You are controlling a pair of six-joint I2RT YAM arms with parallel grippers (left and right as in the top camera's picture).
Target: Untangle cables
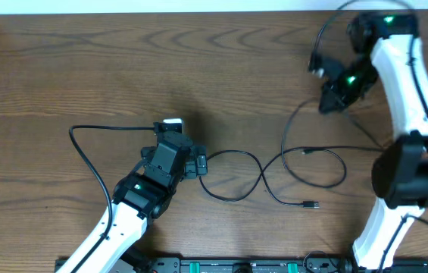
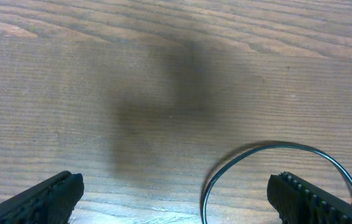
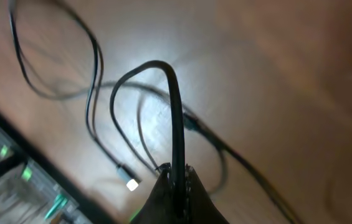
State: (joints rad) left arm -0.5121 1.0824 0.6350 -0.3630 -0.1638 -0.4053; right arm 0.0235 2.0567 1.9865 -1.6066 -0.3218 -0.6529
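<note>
Thin black cables lie looped across the middle of the table, one ending in a small plug. My right gripper hangs above the far right, shut on a black cable that arches up out of its closed fingertips. Below it, more cable loops and a plug end lie on the wood. My left gripper is well above the table at centre left, open. In its wrist view, a cable loop curves between the wide-apart fingers, close to the right one, which does not touch it.
A thin black cord loops out left of the left arm. An equipment rail runs along the table's near edge. The right arm's white links stand over the right side. Bare wood fills the far left.
</note>
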